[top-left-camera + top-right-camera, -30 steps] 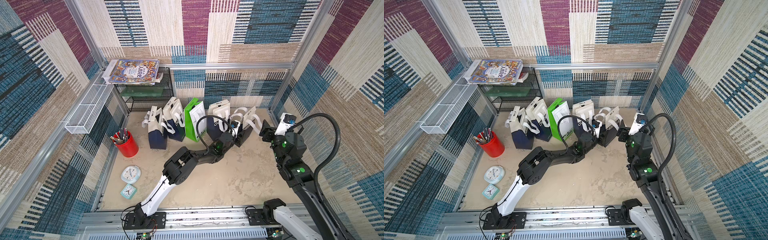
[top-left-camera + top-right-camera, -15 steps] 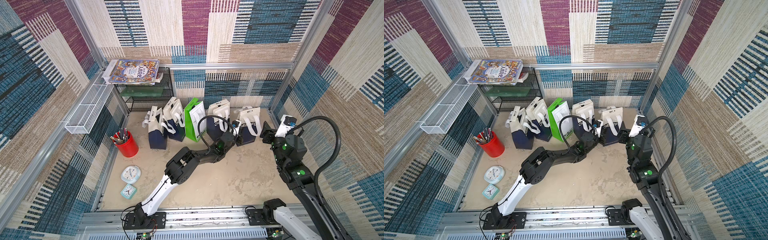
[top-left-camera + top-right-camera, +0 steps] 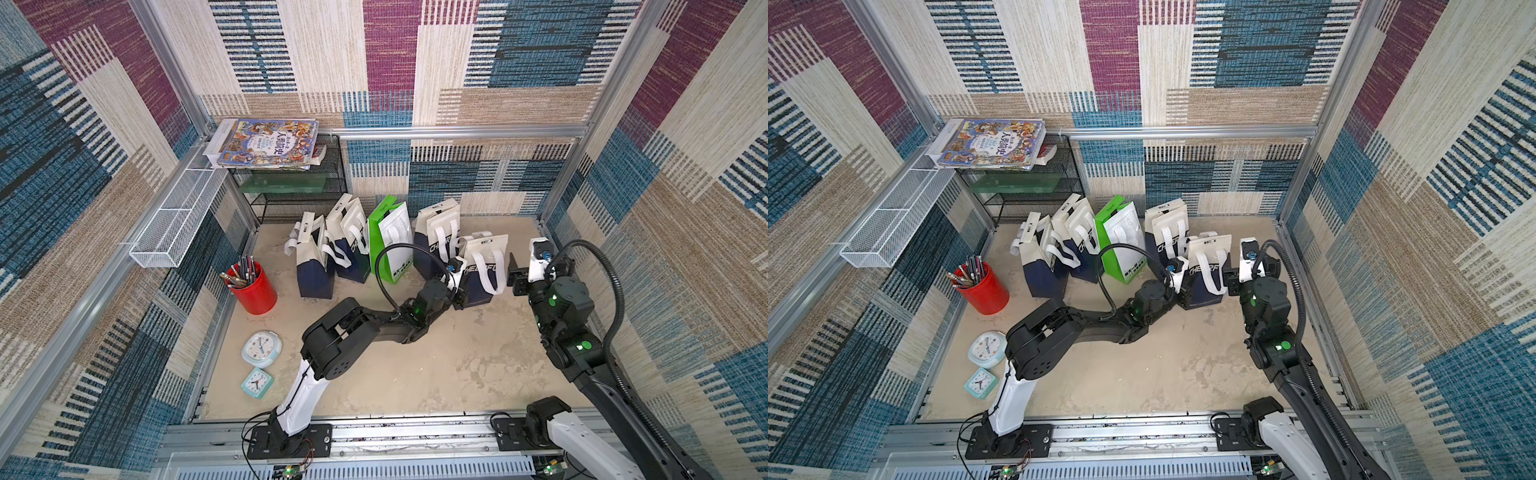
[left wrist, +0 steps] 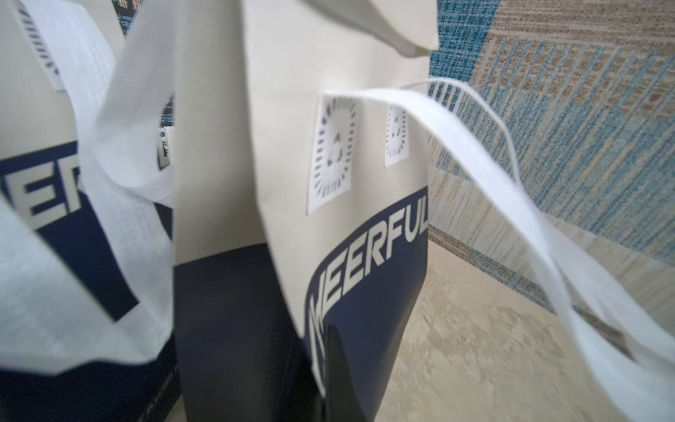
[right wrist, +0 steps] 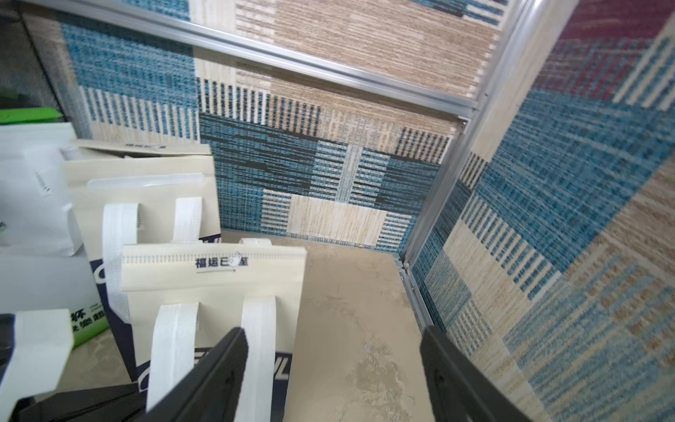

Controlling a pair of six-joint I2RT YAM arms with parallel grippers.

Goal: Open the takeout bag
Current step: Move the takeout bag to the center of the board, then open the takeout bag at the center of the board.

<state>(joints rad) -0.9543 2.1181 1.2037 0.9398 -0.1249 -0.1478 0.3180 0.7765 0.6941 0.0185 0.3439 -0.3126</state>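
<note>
The takeout bag [image 3: 482, 266] [image 3: 1209, 266] is cream on top and navy below, with white handles. It stands upright at the right end of the row, its top flap folded down. My left gripper [image 3: 458, 296] [image 3: 1182, 286] is shut on the bag's lower side edge. The left wrist view shows that edge [image 4: 328, 146] pinched between the dark jaws of the left gripper [image 4: 323, 380]. My right gripper [image 3: 513, 272] [image 3: 1230, 276] stands open just right of the bag. In the right wrist view the right gripper [image 5: 332, 365] holds nothing, and one finger [image 5: 219, 365] lies in front of a handle of the bag [image 5: 219, 285].
Three more cream and navy bags and a green bag [image 3: 390, 241] stand in a row to the left. A red pen cup [image 3: 251, 289], two clocks [image 3: 262, 349], a wire shelf with books [image 3: 266, 143] and a white mesh basket [image 3: 174, 224] sit on the left. The right wall is close to my right arm.
My left gripper has shut on the bag's side edge. The bag has turned to face the front and moved a little toward me. The right gripper has stayed open and shifted only a little.
</note>
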